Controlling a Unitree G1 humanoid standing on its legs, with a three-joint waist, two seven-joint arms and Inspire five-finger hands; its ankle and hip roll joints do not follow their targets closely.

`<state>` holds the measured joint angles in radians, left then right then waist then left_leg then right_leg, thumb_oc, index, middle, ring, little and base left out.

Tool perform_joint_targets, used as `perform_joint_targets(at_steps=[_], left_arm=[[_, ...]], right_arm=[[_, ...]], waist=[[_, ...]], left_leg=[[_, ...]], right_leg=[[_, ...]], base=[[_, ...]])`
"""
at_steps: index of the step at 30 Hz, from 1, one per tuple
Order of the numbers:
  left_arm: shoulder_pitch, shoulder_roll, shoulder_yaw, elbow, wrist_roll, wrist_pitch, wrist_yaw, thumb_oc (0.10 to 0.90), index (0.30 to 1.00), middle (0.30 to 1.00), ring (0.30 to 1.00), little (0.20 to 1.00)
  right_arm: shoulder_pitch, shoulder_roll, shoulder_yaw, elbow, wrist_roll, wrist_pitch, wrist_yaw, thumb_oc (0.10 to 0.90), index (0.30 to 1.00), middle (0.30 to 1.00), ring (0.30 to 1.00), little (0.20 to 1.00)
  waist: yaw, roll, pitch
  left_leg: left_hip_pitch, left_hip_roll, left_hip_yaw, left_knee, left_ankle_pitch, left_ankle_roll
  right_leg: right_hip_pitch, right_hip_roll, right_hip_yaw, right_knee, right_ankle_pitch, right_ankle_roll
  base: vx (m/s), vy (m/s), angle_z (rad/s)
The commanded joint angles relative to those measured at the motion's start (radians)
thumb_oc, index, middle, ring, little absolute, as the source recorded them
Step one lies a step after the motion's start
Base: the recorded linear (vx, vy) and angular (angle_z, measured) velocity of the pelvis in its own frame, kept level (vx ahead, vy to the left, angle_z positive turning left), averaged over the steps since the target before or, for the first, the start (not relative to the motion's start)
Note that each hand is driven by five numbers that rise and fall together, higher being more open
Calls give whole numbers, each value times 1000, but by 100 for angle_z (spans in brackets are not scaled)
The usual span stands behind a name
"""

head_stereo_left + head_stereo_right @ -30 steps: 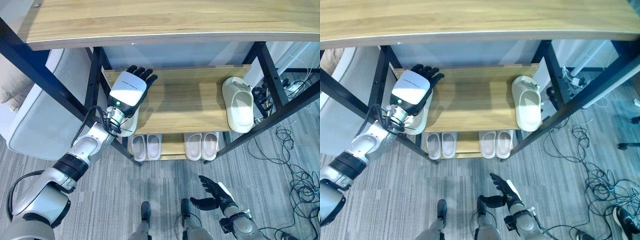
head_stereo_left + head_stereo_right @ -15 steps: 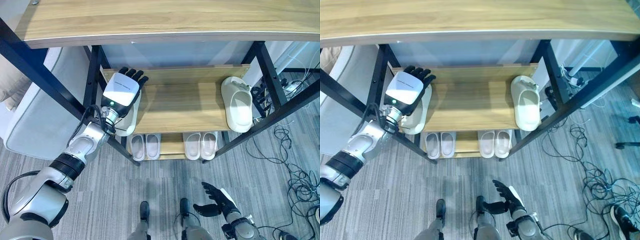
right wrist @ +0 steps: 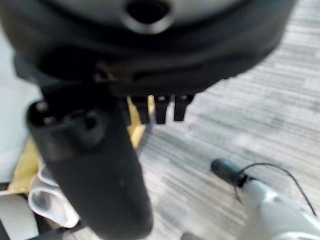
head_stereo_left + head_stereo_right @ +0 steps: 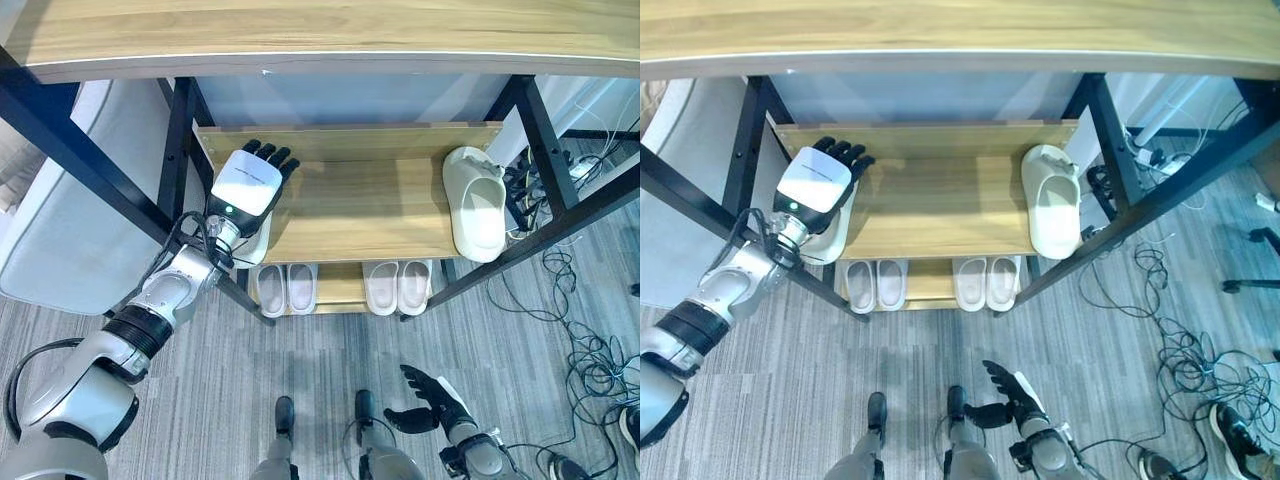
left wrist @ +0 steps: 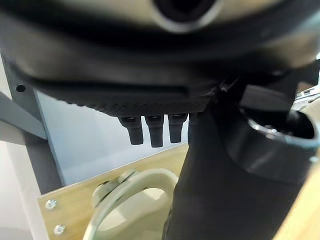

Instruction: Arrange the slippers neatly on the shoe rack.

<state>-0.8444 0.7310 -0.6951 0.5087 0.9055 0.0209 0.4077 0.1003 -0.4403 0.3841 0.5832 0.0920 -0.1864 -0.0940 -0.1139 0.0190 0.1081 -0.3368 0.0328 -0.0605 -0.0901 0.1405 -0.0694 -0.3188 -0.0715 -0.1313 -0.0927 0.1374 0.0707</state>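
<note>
At the rack's left end, the left hand (image 4: 247, 183) covers a cream slipper (image 4: 827, 240) on the middle shelf (image 4: 360, 205); its fingers (image 5: 150, 130) reach out straight over the strap, gripping nothing. That slipper sits close to the shelf's front-left corner, so a sideways nudge could tip it off. Its mate (image 4: 478, 205) lies at the far right end. 2 pairs (image 4: 342, 287) sit on the bottom shelf. The right hand (image 4: 430, 403) hangs low above the floor, fingers loosely spread, holding nothing.
</note>
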Motion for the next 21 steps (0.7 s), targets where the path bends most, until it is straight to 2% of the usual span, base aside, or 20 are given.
perform_joint_targets(at_steps=[1, 5, 6, 7, 11, 17, 21], left_arm=[[-209, -23, 20, 84, -3, 40, 81, 800, 900, 900, 900, 900], [-212, -24, 28, 90, -6, 48, 87, 800, 900, 900, 900, 900], [-212, -23, 27, 90, -6, 48, 84, 579, 568, 568, 568, 568], [-219, -26, 22, 115, -20, 47, 83, 400, 300, 300, 300, 300], [-209, -36, 22, 120, -28, 39, 81, 400, 300, 300, 300, 300], [-145, -116, 41, 106, -73, 10, 84, 400, 300, 300, 300, 300], [-117, -133, 44, 92, -84, -8, 93, 400, 300, 300, 300, 300]], right_arm=[[-5, -25, -32, -49, 0, -59, -26, 800, 900, 900, 900, 900], [-2, -26, -33, -49, -4, -60, -28, 800, 900, 900, 900, 900], [-1, -27, -32, -52, -4, -61, -27, 800, 900, 900, 900, 900], [-7, -27, -29, -49, -3, -59, -29, 800, 900, 900, 900, 900], [-6, -23, -27, -43, -5, -59, -30, 800, 900, 900, 900, 900], [-16, -22, -24, -36, -17, -57, -46, 800, 900, 900, 900, 900], [-22, -28, -27, -31, -12, -57, -51, 800, 900, 900, 900, 900]], waist=[[9, 5, -9], [8, 4, -10], [7, 4, -10], [6, 7, -7], [5, 8, -7], [7, 13, -5], [9, 17, -5]], left_leg=[[-27, -30, 40, 3, -66, 1], [-29, -30, 40, 3, -67, 2], [-28, -31, 40, 3, -67, 2], [-27, -31, 42, 3, -67, 3], [-24, -31, 43, 3, -70, 2], [-12, -32, 45, 3, -73, 3], [-2, -31, 51, 3, -77, 4]], right_leg=[[-51, 8, 20, 5, -78, 65], [-53, 7, 21, 5, -78, 64], [-52, 7, 21, 5, -78, 63], [-50, 6, 21, 5, -78, 63], [-49, 4, 21, 5, -79, 62], [-36, 6, 20, 5, -84, 59], [-28, 8, 27, 5, -88, 59]], base=[[0, 0, 0], [0, 0, 0], [0, 0, 0], [0, 0, 0], [0, 0, 0], [0, 0, 0], [0, -4, -1]])
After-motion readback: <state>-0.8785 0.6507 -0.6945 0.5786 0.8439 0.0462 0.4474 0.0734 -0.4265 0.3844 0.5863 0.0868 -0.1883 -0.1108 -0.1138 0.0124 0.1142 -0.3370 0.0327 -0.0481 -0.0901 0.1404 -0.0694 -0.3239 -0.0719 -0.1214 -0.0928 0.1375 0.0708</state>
